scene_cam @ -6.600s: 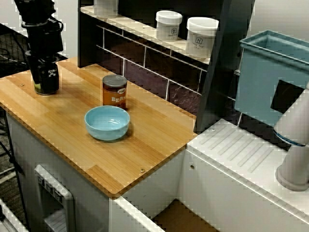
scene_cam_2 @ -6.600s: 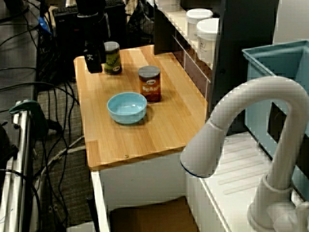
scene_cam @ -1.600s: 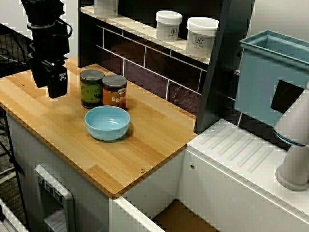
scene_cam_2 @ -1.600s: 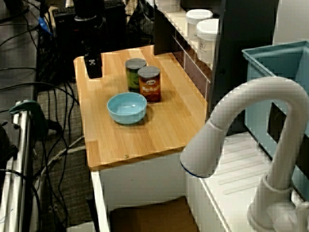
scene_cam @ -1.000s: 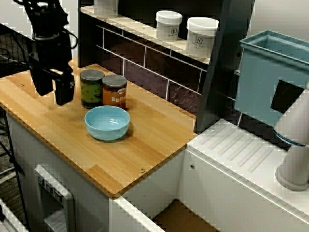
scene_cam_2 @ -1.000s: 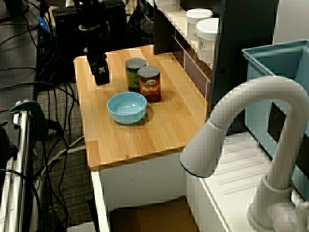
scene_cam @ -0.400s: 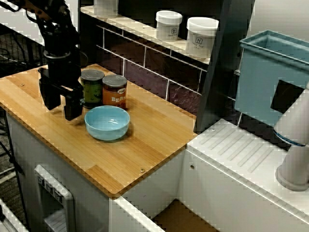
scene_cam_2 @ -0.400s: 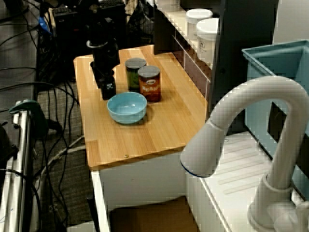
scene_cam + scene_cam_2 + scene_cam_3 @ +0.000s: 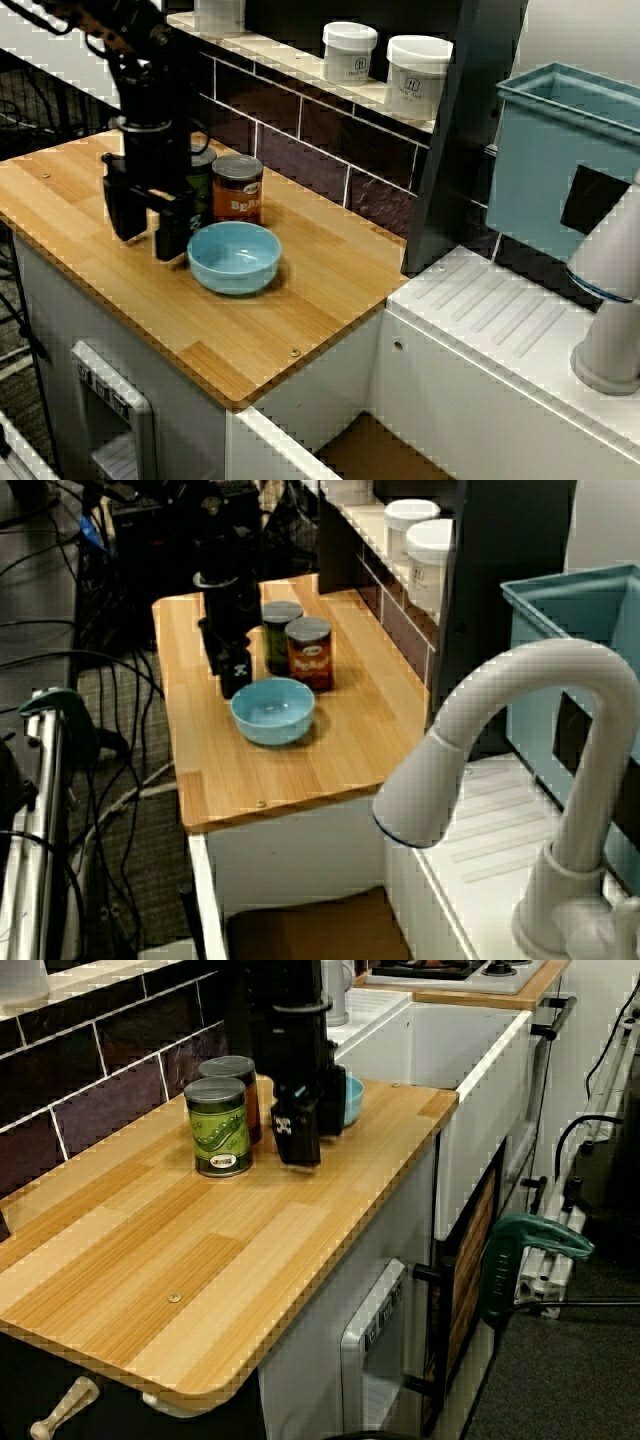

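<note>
The light blue bowl stands upright with its mouth up on the wooden counter, just in front of a brown can, and nothing is visible inside it. As it is round, it has no long axis, so only its side matters. The hand hangs low over the counter directly beside the bowl, on the side away from the faucet. The bowl therefore lies sideways from the hand, toward the faucet end, and not between the fingers. These two fingers point down and stand apart, with only bare wood between them, and they hold nothing. The finger nearer to the bowl is right at its rim, but from the view facing the shelf and the view from the faucet side I cannot tell whether it really touches. A green can stands just beside the brown can, behind the hand. Two white jars sit on the shelf above
</note>
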`<state>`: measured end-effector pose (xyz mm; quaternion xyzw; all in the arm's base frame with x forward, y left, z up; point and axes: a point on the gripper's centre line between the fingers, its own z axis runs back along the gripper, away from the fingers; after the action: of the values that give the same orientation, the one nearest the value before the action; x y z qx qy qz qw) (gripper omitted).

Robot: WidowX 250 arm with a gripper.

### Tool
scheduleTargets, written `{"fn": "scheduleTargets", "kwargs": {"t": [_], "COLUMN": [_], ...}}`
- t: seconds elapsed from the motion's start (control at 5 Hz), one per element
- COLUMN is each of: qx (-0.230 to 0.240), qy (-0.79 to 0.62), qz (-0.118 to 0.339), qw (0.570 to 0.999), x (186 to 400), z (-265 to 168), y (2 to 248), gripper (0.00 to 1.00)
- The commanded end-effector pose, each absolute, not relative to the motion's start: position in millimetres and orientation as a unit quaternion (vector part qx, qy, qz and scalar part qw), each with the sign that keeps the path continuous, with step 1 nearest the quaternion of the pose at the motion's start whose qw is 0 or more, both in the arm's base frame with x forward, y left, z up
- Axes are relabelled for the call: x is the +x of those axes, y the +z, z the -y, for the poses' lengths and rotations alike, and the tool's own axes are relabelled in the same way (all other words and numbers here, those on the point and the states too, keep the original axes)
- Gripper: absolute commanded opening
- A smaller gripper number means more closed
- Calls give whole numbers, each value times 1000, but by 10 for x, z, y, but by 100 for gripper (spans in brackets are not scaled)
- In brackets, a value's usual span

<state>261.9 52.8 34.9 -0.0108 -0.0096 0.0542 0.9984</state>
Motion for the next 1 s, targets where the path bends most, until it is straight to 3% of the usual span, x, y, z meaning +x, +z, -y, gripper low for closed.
{"fn": "scheduleTargets", "kwargs": {"t": [0.0, 0.8], "qx": [-32, -61], "qy": [46, 43], "qz": [8, 9], "qw": [998, 997], "x": [3034, 2908], "z": [-290, -98], "y": [677, 782], "gripper": [100, 100]}}
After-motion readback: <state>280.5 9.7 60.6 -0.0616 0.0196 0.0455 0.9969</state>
